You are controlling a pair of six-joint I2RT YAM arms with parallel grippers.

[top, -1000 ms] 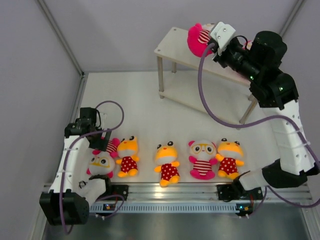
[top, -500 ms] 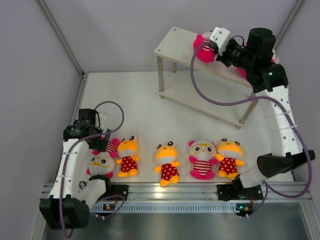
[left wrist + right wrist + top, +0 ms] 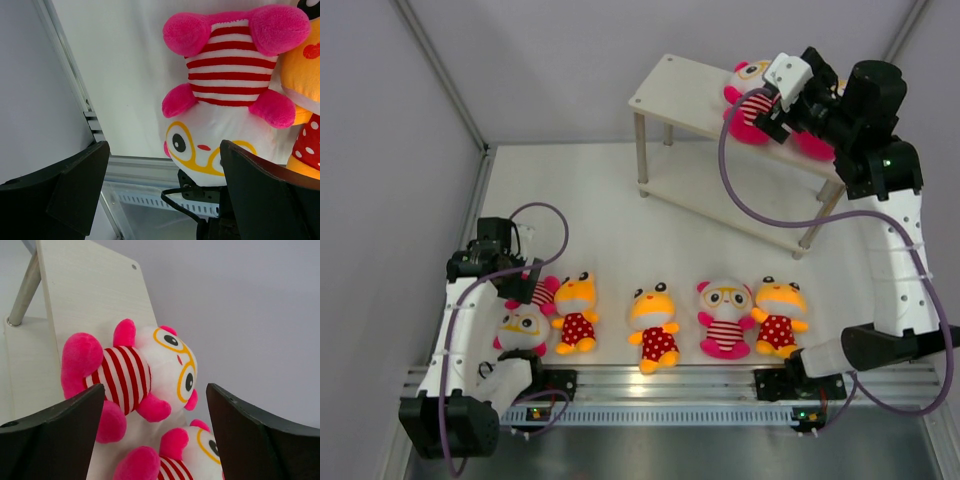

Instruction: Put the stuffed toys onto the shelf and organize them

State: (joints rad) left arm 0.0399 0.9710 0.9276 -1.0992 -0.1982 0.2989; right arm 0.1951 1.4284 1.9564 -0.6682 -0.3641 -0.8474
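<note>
The shelf (image 3: 670, 90) stands at the back right. On its top board (image 3: 85, 295) lie two pink striped stuffed toys, one (image 3: 130, 372) to the left (image 3: 745, 92) and a second (image 3: 185, 460) beside it, partly hidden by the arm (image 3: 815, 145). My right gripper (image 3: 155, 435) is open right by the left one, holding nothing. Along the table's front lie three yellow toys (image 3: 577, 312) (image 3: 654, 325) (image 3: 779, 315) and a pink one (image 3: 723, 318). Another pink toy (image 3: 230, 95) lies at the front left (image 3: 525, 322), its head partly between the fingers of my open left gripper (image 3: 165, 190) (image 3: 512, 275).
The shelf's lower board (image 3: 720, 195) sits on thin metal legs. An aluminium rail (image 3: 670, 380) runs along the near edge. White walls and frame posts close in the left side and back. Purple cables loop off both arms.
My right gripper has opened and let go of the pink toy, which now lies on the top board; the gripper has drawn back to the right. The left arm has barely moved.
</note>
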